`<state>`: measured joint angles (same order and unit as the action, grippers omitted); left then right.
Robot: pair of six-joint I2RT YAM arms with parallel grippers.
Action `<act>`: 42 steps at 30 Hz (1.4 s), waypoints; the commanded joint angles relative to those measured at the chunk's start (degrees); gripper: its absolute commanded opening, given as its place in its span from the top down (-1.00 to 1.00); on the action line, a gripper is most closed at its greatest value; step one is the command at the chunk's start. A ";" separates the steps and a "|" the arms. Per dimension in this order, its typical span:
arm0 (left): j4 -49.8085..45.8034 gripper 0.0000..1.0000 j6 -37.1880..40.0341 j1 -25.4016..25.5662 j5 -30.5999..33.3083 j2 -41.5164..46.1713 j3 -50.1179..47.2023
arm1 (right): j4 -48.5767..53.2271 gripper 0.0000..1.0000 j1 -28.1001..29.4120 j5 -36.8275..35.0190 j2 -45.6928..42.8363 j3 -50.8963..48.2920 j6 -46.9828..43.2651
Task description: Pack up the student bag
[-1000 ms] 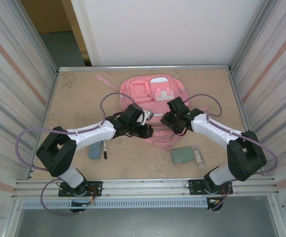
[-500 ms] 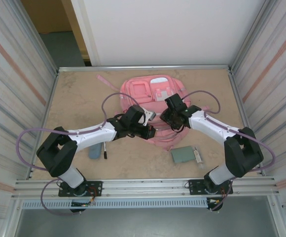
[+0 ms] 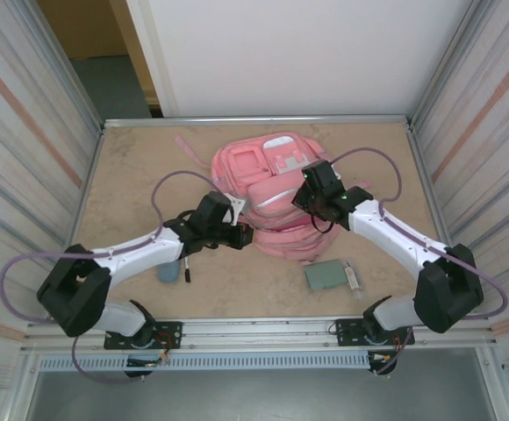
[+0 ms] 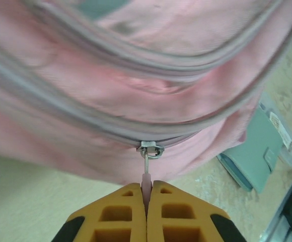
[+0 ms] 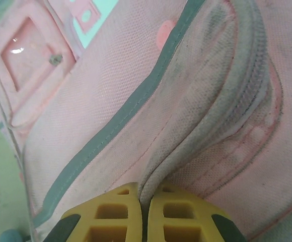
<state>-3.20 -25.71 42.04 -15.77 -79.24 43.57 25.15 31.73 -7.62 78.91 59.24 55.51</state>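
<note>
The student bag (image 3: 276, 171), a large pink backpack, lies flat in the middle of the table. My left gripper (image 3: 242, 233) is at its near left edge, shut on the pink pull tab of a zipper (image 4: 151, 149) in the left wrist view, where the gripper (image 4: 147, 184) pinches the tab below the bag (image 4: 136, 85). My right gripper (image 3: 311, 198) is on the bag's right side. In the right wrist view it (image 5: 144, 192) is shut on a raised grey-pink fold of the bag's fabric (image 5: 196, 121).
A teal notebook (image 3: 326, 274) and a small white item (image 3: 352, 277) lie near right of the bag; the notebook (image 4: 259, 154) shows in the left wrist view. A blue-grey object (image 3: 168, 270) and a dark pen (image 3: 187, 268) lie near left. Metal rails edge the table.
The right gripper has moved farther up the bag and closed on a fabric fold. The left gripper has drawn the zipper pull leftward, and its arm has swung left.
</note>
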 commanded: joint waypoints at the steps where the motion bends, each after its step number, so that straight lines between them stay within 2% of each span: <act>1: -3.66 1.00 -0.45 -0.85 6.68 2.58 -1.71 | 1.50 1.00 -1.63 0.66 -2.46 3.14 -6.74; 4: -9.39 1.00 -3.15 -3.32 12.88 2.09 -0.27 | 3.39 1.00 -2.63 6.26 -1.37 6.30 -9.85; 6: -11.33 1.00 -6.24 -6.92 14.24 0.91 -0.07 | 4.84 1.00 -2.94 10.25 -0.61 8.38 -11.54; 9: -9.65 1.00 -9.38 -13.26 9.08 -2.24 0.17 | 4.38 1.00 -2.89 12.73 -1.74 8.59 -11.99; 11: -8.59 1.00 -9.02 -15.18 7.92 -4.37 1.34 | 3.50 1.00 -2.90 13.13 -2.81 8.11 -11.62; 15: -9.57 1.00 -7.81 -16.19 5.30 -9.38 6.72 | 3.10 1.00 -2.91 14.65 -3.43 7.88 -11.93; 20: -10.78 1.00 -10.73 -17.61 5.42 -14.44 9.61 | 2.87 1.00 -2.89 17.17 -2.47 8.04 -12.11; 22: -10.81 1.00 -11.21 -19.28 3.27 -16.67 10.69 | 2.40 1.00 -2.81 17.37 -2.34 7.75 -11.44; 24: -10.41 1.00 -10.94 -20.52 1.54 -17.73 11.50 | 1.64 1.00 -2.81 17.76 -1.68 7.72 -10.18; 26: -9.96 1.00 -10.26 -21.01 2.50 -17.70 12.17 | 1.18 1.00 -2.80 18.48 -0.56 8.54 -9.01; 29: -10.95 0.81 -11.04 -21.22 1.73 -17.00 13.81 | 0.85 1.00 -2.81 18.79 1.46 10.98 -6.81; 33: -5.29 0.46 -13.78 -20.95 0.13 -13.03 10.05 | -3.67 1.00 -2.75 19.24 3.13 13.39 -2.97; 36: -4.33 0.40 -14.63 -21.04 -1.61 -11.55 9.49 | -9.85 1.00 -1.95 19.52 3.53 14.08 -0.84; 42: -1.65 0.31 -14.57 -21.11 -4.52 -10.65 9.90 | -12.65 1.00 -0.12 11.65 4.48 15.03 -0.58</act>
<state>-7.64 -39.77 21.30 -18.04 -92.29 53.43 21.32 30.87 6.15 83.46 71.59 53.69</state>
